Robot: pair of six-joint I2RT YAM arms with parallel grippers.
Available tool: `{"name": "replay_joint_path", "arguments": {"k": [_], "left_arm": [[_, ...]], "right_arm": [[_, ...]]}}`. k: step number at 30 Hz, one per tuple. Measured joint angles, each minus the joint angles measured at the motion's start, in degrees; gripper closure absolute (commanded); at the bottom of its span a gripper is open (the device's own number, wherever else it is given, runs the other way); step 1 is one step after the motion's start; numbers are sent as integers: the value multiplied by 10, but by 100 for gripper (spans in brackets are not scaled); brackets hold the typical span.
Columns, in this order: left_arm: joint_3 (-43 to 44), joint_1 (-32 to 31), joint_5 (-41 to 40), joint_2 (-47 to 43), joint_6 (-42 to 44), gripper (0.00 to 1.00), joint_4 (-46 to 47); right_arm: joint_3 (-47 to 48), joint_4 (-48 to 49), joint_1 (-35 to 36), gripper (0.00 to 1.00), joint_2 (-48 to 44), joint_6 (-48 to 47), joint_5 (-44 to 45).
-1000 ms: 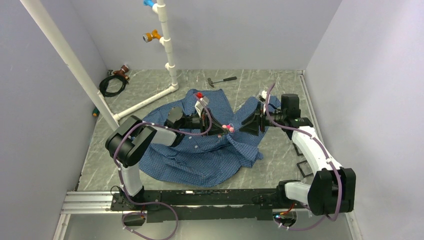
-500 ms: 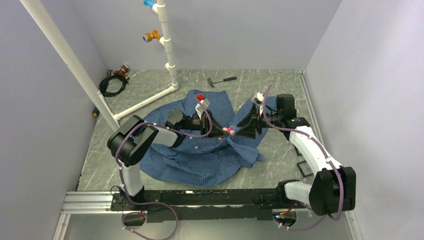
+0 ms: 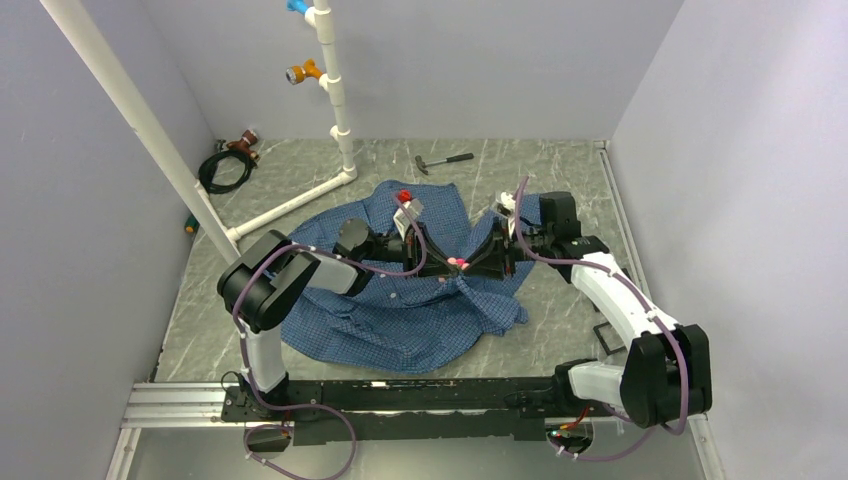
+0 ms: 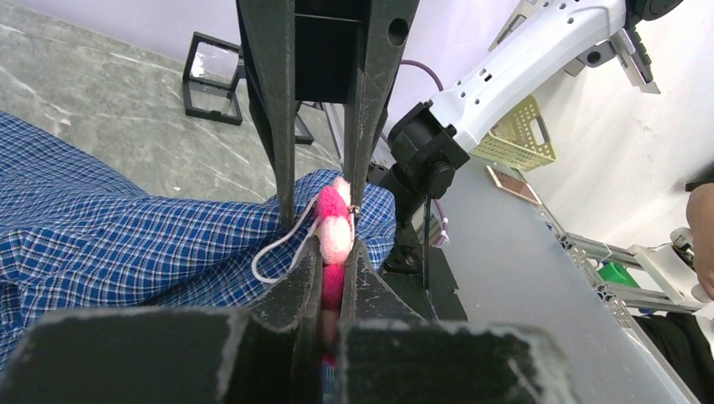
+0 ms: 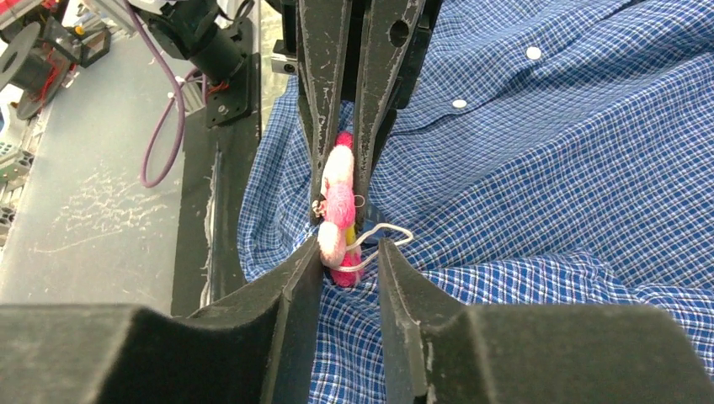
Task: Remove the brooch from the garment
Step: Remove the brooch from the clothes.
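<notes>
- Reaching further left than a second ago, the right fingers (image 5: 307, 273) are now standing around the brooch (image 5: 337, 202), where earlier they were hanging short of it; the left arm is staying almost where it was.
- The left fingers (image 5: 324, 126) are pinching the brooch between their tips, and in the left wrist view pink fluff is showing in the slit between them.
- The right fingers are standing narrow, one on each side of the brooch's lower end. One is lying against the pink fluff and the other is sitting just clear of it, so they are not squeezing it.
- The brooch is sitting on a raised fold of the shirt (image 3: 400, 320), between the two arms and near the middle of the table (image 3: 550, 310). I cannot tell whether it is still pinned to the cloth.
- A loop of white thread (image 5: 383, 227) is trailing from the brooch onto the checked cloth.
- The shirt is lying crumpled on the table, with white buttons (image 5: 530, 52) showing beyond the fingers in the right wrist view.
- A hammer (image 3: 445, 160) is lying beyond the shirt's far edge, and a white pipe frame (image 3: 335, 110) is standing at the far left.
</notes>
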Motion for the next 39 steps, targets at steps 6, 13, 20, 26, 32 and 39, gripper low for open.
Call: {"name": "replay_joint_path", "arguments": {"k": [6,13,20,26,32,39], "left_arm": [[0,1,-1,2,-4,79,-1],[0,2,-9,-2,36,47,-51],[-10,8,-92,-83,177,50,-236],[-10,9,-114,-117,238,53,-293],[-9,-8,-108,-117,276,49,-344],[11,-21,-114,-117,286,78,-374]], "right_arm": [[-3,3,4,100,0,4,-3],[-3,-3,4,100,0,-3,10],[-3,-4,4,100,0,25,62],[-16,9,4,100,-2,90,104],[-18,10,4,100,-2,131,124],[-20,10,4,100,-3,140,118]]}}
